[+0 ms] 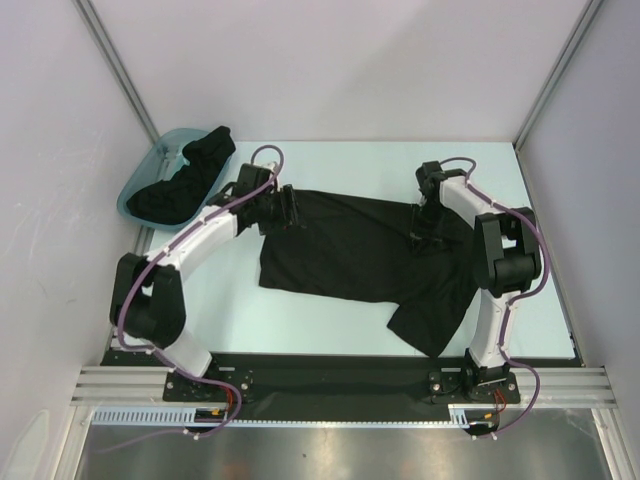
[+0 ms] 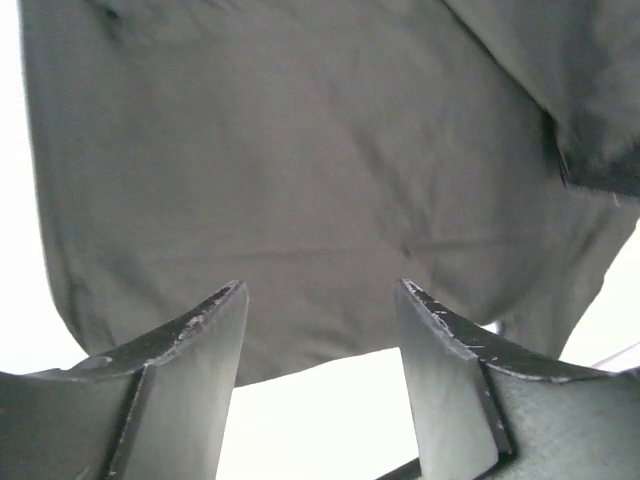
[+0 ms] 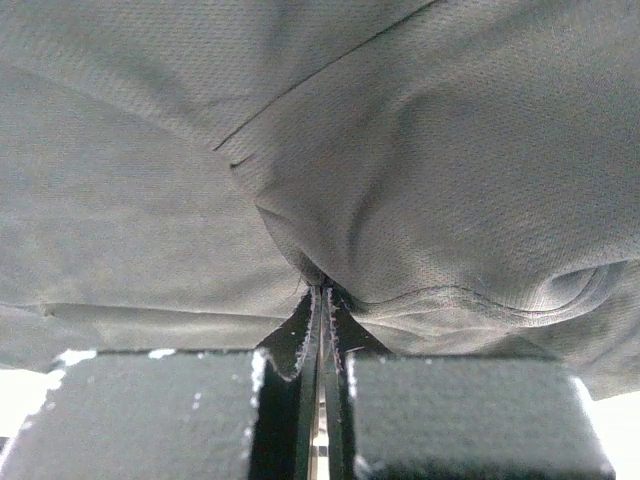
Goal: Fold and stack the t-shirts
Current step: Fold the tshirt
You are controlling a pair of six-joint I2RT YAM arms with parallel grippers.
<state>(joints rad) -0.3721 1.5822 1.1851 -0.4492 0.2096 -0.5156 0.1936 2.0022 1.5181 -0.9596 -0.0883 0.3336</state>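
Your right pincer [image 3: 322,300] is clamped shut on a pinch of the black t-shirt [image 3: 400,180]; your left pincer [image 2: 320,330] gapes empty at its edge. It lies spread across the desk [image 1: 230,310] — lift from one side only and it drags, bunching askew. Other t-shirts [image 1: 190,175] wait in the teal tub [image 1: 133,192].

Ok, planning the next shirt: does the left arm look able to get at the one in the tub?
Probably yes: the bundled t-shirt lies in the open-topped tub close to the left gripper, whose jaws stand open; nothing blocks the way.
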